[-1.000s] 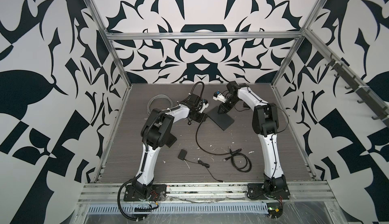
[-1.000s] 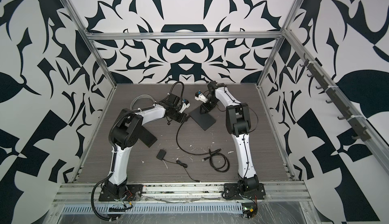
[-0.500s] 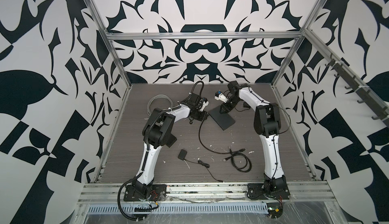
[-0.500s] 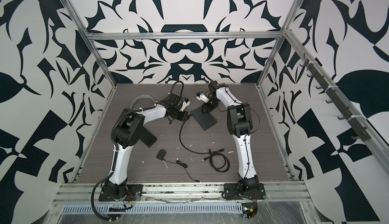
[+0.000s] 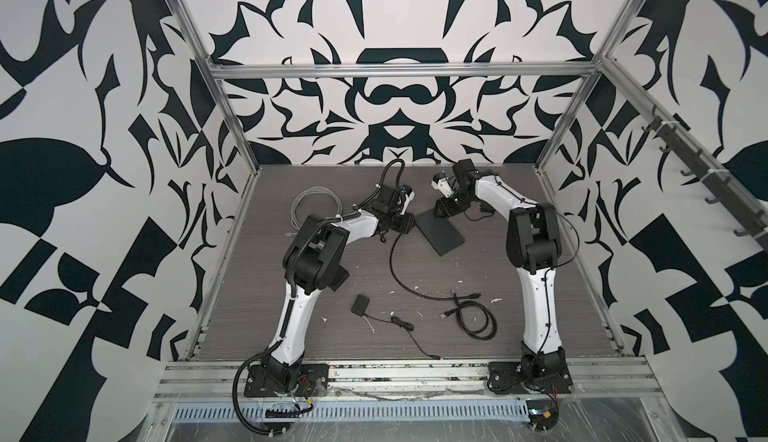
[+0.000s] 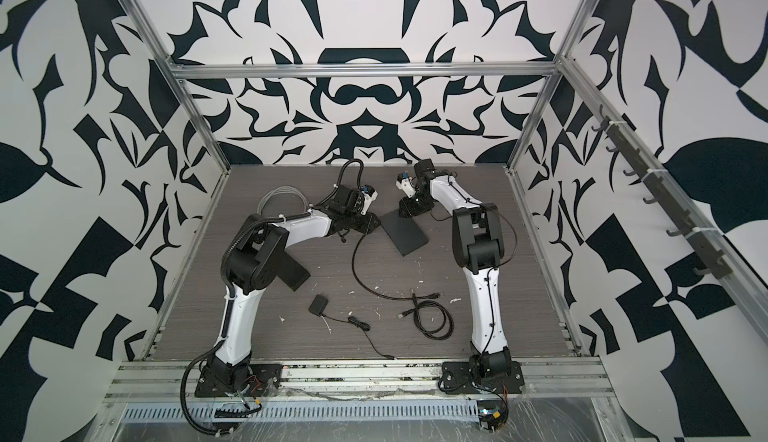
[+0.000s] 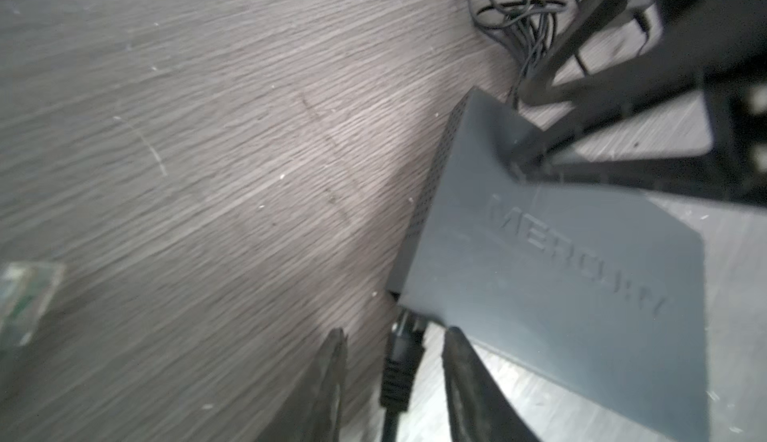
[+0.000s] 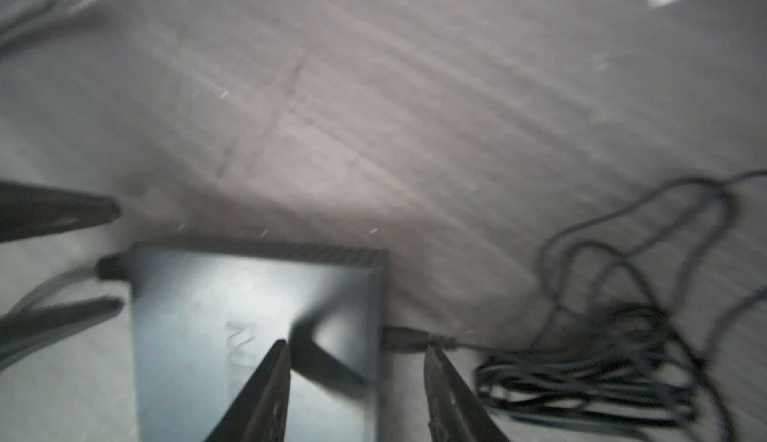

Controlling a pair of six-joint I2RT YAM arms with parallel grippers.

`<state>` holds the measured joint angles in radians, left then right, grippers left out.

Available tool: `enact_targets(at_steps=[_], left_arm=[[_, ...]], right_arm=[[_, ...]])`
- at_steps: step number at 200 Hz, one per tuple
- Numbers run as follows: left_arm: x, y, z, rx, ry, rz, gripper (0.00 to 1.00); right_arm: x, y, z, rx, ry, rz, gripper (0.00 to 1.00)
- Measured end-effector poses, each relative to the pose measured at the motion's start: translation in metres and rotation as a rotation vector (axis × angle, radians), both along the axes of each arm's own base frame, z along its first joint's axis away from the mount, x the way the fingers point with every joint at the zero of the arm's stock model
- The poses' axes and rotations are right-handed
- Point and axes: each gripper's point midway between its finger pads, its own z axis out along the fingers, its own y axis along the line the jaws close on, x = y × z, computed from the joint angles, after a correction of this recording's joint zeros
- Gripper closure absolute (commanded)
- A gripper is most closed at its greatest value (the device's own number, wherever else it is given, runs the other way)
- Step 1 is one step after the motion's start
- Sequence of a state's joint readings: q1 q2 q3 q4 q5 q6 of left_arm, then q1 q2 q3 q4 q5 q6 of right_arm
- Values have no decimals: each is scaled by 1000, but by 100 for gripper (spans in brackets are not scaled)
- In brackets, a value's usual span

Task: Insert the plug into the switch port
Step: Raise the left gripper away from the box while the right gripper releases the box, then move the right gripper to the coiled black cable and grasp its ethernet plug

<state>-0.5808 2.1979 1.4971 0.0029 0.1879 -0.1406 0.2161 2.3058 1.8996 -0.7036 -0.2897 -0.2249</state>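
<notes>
The black moulded plug [image 7: 400,373] lies just ahead of my left gripper [image 7: 395,331], its front end meeting the side face of the flat dark-grey plastic switch box [image 7: 560,286]. The port itself is hidden. That gripper is spread, clear of the plug on both sides. Bare grey wood-grain worktop [image 7: 207,149] opens beyond it. My right gripper [image 8: 356,345], also spread, straddles a switch edge, with one finger above the lid. The top views show the plug's black cable [image 5: 392,269] trailing away.
</notes>
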Motion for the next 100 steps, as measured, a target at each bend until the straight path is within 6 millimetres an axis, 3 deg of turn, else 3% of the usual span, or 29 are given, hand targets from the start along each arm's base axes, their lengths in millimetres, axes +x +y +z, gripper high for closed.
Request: enact_targets(at_steps=[25, 60, 80, 100], left_arm=[[-1, 7, 10, 13, -16, 25, 51], [-7, 9, 56, -10, -76, 85, 50], [-25, -12, 81, -63, -80, 103, 50], [-56, -41, 84, -96, -46, 104, 50]], right_arm=[[12, -14, 3, -23, -39, -72, 45], [17, -43, 1, -80, -45, -195, 44], [15, -57, 2, -88, -35, -276, 44], [7, -66, 7, -71, -15, -350, 45]])
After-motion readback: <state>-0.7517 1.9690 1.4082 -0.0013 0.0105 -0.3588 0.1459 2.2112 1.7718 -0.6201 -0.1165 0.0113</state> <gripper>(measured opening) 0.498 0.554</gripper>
